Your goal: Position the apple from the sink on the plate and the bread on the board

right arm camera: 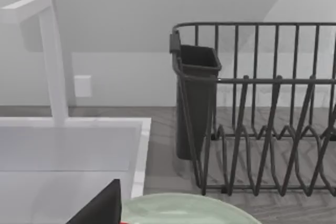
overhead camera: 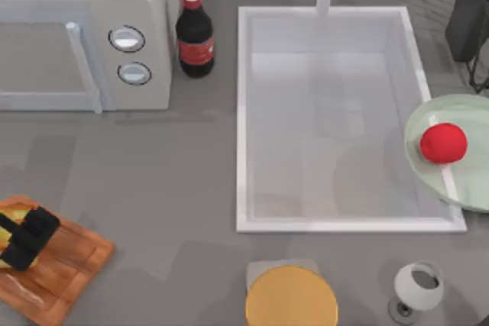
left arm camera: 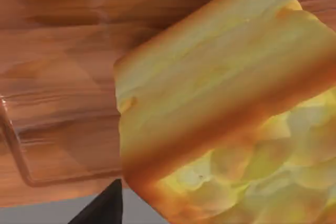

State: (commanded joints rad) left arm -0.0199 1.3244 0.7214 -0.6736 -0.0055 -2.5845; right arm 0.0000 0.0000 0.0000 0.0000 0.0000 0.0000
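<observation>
1. We judge the step in hand to be setting the bread (left arm camera: pixel 220 108) on the board (overhead camera: pixel 65 265). To do it well we should lower it flat onto the wood, well inside the groove (left arm camera: pixel 21 166) that runs near the board's edge, and let go only once it rests on the grain.
2. In the left wrist view the bread lies right over the board's surface; we cannot tell whether it already touches.
3. Our left gripper (overhead camera: pixel 27 236) is over the board's far-left part, at the bread; its dark body hides most of the loaf from above. We cannot tell whether its fingers are pinching the bread or spread.
4. The apple (overhead camera: pixel 443 143) already sits on the plate (overhead camera: pixel 458 188), which overlaps the right rim of the sink (overhead camera: pixel 243 112), far from the board.
5. Our right arm looks parked on the near side of the plate, facing the dish rack (right arm camera: pixel 262 108); a dark finger tip (right arm camera: pixel 102 205) shows above the plate, but its state is unclear.
</observation>
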